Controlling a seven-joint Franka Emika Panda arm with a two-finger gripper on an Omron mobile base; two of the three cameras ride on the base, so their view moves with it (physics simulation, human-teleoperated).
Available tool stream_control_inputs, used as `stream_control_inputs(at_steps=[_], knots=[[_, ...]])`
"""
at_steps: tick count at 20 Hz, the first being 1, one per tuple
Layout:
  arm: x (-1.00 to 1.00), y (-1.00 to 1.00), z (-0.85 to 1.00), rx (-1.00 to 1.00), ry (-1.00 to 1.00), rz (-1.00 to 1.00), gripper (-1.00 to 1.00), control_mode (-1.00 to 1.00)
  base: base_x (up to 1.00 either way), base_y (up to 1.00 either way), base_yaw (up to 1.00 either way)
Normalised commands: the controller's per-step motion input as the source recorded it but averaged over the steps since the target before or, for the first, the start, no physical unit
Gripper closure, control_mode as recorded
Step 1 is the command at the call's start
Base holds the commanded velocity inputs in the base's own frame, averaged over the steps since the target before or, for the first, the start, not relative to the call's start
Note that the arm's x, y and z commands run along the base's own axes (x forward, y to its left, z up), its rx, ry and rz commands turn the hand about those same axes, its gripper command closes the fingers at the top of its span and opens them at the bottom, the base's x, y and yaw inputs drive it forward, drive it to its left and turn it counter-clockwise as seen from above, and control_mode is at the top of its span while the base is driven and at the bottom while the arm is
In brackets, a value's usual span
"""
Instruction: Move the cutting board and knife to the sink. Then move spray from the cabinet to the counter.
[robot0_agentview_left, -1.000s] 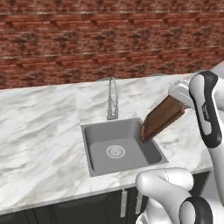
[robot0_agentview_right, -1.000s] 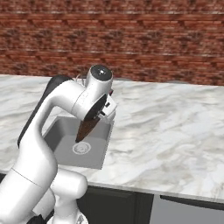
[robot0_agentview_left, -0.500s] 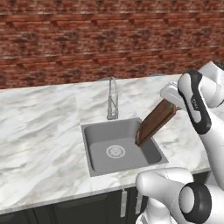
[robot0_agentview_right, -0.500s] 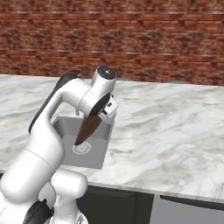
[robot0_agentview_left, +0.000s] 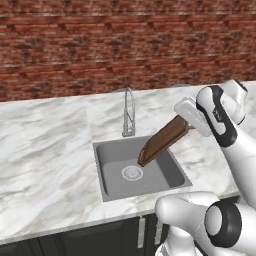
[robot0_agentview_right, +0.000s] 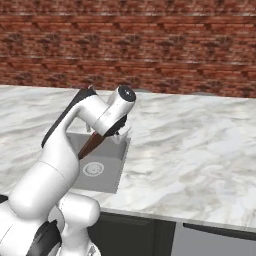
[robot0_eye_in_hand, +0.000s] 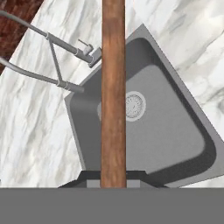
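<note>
My gripper (robot0_agentview_left: 185, 125) is shut on one short end of the reddish-brown cutting board (robot0_agentview_left: 162, 142). The board slopes down and to the left, and its low end hangs over the sink (robot0_agentview_left: 109, 167), close to the round drain (robot0_agentview_left: 132, 173). In the right base view the cutting board (robot0_agentview_right: 91, 145) juts down from the gripper (robot0_agentview_right: 111, 134) over the sink (robot0_agentview_right: 111, 173). In the hand view the cutting board (robot0_eye_in_hand: 113, 87) runs edge-on up the middle, across the sink (robot0_eye_in_hand: 179, 131) and beside its drain (robot0_eye_in_hand: 135, 106). The knife and the spray are out of view.
An arched spring faucet (robot0_agentview_left: 129, 113) stands at the back rim of the basin, just left of the board. White marble counter (robot0_agentview_left: 45, 150) stretches on both sides, with a brick wall (robot0_agentview_left: 100, 50) behind. Dark cabinet doors sit under the front edge.
The gripper has carried the cutting board leftward and down, from the basin's right edge to over its middle. The board now lies at a shallower slope.
</note>
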Motion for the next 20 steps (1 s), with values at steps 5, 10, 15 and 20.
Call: stream_control_inputs(at_steps=[5, 10, 15, 20], knots=[[0.12, 0.18, -0.16, 0.08, 0.0, 0.0, 1.0, -1.0, 0.0, 0.0, 0.0], [0.07, 0.06, -0.19, -0.01, 0.0, 0.0, 1.0, -1.0, 0.0, 0.0, 0.0], [0.05, 0.08, -0.39, 0.0, 0.0, 0.0, 1.0, -1.0, 0.0, 0.0, 0.0], [0.07, 0.06, -0.41, 0.0, 0.0, 0.0, 1.0, -1.0, 0.0, 0.0, 0.0]])
